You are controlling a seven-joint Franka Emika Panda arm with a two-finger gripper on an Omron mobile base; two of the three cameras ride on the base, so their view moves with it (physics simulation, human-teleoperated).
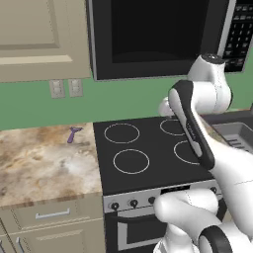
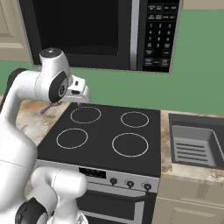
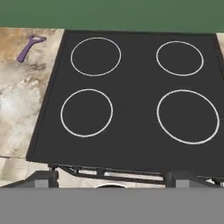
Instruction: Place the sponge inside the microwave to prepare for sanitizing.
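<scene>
Starting at the left of my base views, I see a marbled counter (image 1: pixel 39 163) with a small purple object (image 1: pixel 74 134) lying on it near the green wall, just beside the stove's left edge. Two wall outlets (image 1: pixel 65 88) sit above it, under a beige cabinet (image 1: pixel 34 34). In the middle is the black cooktop (image 2: pixel 109 135) with four white ring burners, bare of any pans, and a row of knobs (image 2: pixel 130 184) along its front. The microwave (image 2: pixel 96 30) hangs above the stove, its dark door window facing me and its keypad strip on the right side. My arm rises over the stove, and the gripper (image 3: pixel 111 177) hangs high over the cooktop's front edge, looking down at the burners. Its fingertips (image 3: pixel 43 178) stand far apart at the bottom of the hand view, spread with nothing between them. To the right, a sink (image 2: pixel 194 146) is set into the counter. I cannot find the sponge anywhere on these surfaces.
</scene>
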